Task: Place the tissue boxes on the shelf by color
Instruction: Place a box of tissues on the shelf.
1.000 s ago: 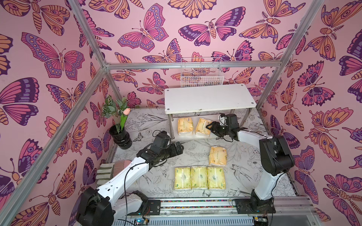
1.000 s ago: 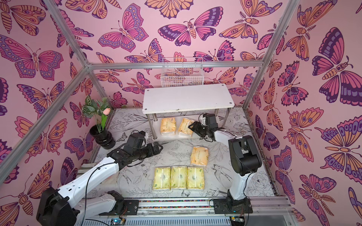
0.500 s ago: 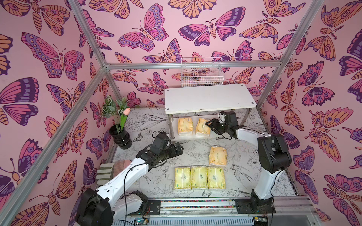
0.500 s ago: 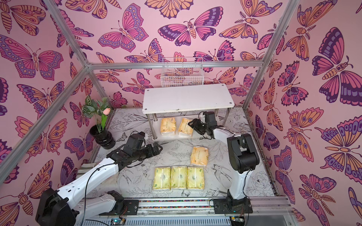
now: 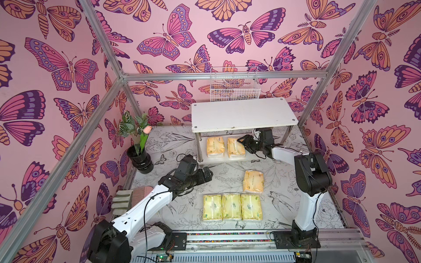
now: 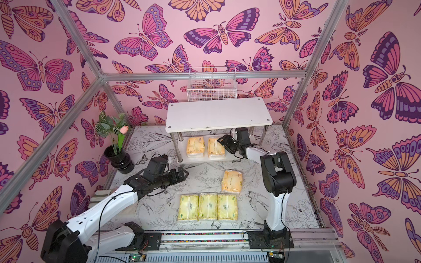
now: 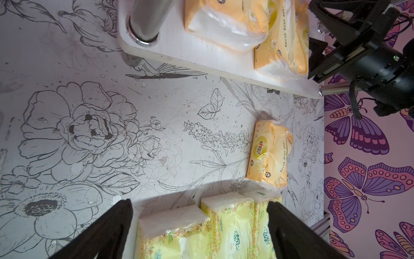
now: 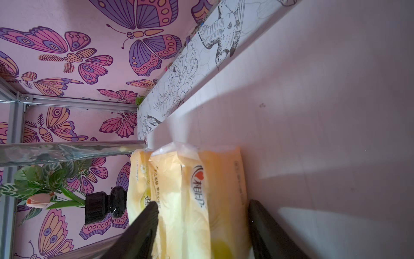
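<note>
The shelf [image 5: 243, 113] stands along the back edge of the tabletop [image 5: 173, 145]. Its lower board holds two orange-yellow tissue packs side by side toward its left end: the left shelved pack [image 5: 215, 146] and the right shelved pack [image 5: 235, 147]. The right gripper [image 5: 243, 144] reaches under the top board, its jaws fairly wide, a finger against each long side of the right shelved pack, straddling it on the board. A third orange pack [image 5: 253, 181] lies on the tabletop before the shelf. Just nearer the front edge, three pale yellow-green packs [image 5: 231, 206] lie touching in a row. The left gripper [image 5: 208, 174] hovers left of these, jaws wide apart, holding nothing. A white wire basket [image 5: 234, 91] sits behind the shelf; I cannot tell its contents. Near the back left corner, a black vase [image 5: 140, 159] holds leafy stems and a pink tulip.
</note>
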`<state>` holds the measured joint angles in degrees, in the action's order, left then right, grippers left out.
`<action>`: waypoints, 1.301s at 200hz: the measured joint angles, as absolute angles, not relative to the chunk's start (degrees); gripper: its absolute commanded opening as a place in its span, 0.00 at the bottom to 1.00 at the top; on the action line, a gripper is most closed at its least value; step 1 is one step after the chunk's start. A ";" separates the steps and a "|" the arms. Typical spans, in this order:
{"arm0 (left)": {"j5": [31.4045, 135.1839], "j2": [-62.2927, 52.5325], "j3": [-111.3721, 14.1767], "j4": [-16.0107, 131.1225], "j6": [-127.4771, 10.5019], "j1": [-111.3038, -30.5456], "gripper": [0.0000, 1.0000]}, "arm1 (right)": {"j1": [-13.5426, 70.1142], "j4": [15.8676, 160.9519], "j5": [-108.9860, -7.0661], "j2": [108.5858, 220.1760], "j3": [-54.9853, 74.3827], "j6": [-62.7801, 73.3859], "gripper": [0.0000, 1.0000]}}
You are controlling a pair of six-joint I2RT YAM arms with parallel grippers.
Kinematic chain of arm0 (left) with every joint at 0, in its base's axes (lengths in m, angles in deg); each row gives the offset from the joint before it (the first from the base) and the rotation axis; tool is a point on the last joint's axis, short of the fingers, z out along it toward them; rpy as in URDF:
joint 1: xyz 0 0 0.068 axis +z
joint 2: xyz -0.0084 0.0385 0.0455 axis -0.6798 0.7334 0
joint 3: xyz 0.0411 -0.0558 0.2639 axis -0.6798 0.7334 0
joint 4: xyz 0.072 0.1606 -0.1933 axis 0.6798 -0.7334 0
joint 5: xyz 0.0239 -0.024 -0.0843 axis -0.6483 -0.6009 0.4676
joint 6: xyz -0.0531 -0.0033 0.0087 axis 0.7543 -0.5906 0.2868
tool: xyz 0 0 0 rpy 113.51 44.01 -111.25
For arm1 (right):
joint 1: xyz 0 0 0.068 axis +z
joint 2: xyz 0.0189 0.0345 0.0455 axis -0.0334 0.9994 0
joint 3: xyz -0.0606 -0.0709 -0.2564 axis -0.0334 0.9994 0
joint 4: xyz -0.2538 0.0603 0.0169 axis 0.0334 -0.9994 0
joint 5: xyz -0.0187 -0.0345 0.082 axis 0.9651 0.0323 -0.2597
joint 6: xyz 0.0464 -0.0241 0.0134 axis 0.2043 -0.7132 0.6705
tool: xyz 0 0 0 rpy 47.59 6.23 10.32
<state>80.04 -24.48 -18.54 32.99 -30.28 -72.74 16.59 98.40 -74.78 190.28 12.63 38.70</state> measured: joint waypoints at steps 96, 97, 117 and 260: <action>80.47 -24.17 -18.52 33.01 -30.30 -72.74 0.99 | 16.85 99.95 -71.28 170.69 30.81 37.13 0.69; 80.47 -24.10 -18.52 32.99 -30.30 -72.74 1.00 | 16.87 99.95 -71.26 170.58 30.90 37.13 0.69; 80.54 -23.62 -18.52 33.01 -30.32 -72.74 0.99 | 17.79 99.93 -71.13 168.55 32.80 37.06 0.69; 80.67 -23.03 -19.07 32.99 -30.43 -72.74 0.99 | 24.10 103.95 -71.33 176.79 30.97 40.19 0.68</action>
<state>80.67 -23.03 -19.07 32.99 -30.43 -72.74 24.10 103.95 -71.33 176.79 30.97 40.19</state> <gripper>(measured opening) 0.995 0.687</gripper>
